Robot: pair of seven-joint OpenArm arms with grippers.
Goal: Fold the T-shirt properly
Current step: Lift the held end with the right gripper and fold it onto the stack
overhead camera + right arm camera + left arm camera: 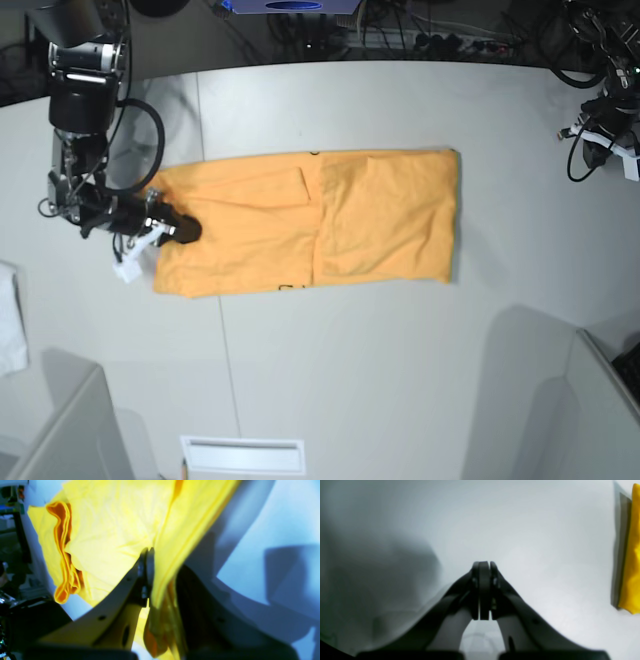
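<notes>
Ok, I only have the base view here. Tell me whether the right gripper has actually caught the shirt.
Observer: Yes. The right wrist view shows the right gripper shut on a bunched fold of the T-shirt.
Operator: Now report the left gripper; I can't see it at all.
Observer: In the left wrist view the left gripper is shut with nothing between its fingers.
Operator: Say where it is relative to the shirt.
Observer: It is over the bare table, apart from the T-shirt; only a yellow edge shows at that view's far right.
</notes>
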